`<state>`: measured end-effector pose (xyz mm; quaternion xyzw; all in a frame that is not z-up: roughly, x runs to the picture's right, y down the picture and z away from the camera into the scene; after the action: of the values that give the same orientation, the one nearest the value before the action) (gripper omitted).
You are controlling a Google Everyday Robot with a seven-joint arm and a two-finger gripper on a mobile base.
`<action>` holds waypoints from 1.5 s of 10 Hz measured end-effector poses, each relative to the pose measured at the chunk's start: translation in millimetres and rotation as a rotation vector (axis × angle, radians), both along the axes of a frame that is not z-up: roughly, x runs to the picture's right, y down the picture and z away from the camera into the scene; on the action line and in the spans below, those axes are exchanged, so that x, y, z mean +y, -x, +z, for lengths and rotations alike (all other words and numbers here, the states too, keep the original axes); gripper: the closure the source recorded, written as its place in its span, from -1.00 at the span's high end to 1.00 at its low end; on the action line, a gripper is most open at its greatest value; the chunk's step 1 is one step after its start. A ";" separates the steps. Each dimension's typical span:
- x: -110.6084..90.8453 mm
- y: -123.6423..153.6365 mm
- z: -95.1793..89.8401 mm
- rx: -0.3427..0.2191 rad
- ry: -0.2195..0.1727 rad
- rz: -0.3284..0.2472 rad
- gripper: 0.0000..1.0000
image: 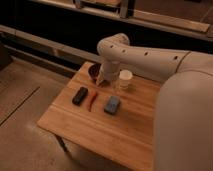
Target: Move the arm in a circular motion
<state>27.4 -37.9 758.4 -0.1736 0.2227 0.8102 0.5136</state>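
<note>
The arm point(145, 55) reaches in from the right over the wooden table point(100, 132), its elbow above the white cup point(125, 79). The gripper point(103, 79) hangs just left of that cup; it is partly open. 1 pose cannot show how much of the circle is traced, so I judge the loop unfinished.

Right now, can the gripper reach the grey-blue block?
Probably yes: the gripper hangs over the table's far edge, and the grey-blue block lies just in front, nothing between them.
</note>
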 end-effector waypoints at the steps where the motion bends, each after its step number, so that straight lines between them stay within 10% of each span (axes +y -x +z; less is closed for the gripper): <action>1: -13.0 2.1 1.1 0.012 -0.019 -0.010 0.30; 5: -44.4 61.4 5.6 -0.032 -0.078 -0.163 0.30; 9: -4.7 114.6 -16.5 -0.125 -0.062 -0.215 0.30; 15: 62.9 66.5 -42.0 -0.056 -0.053 -0.189 0.30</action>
<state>-39.1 25.0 716.4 -0.1609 0.2022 0.7585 0.5982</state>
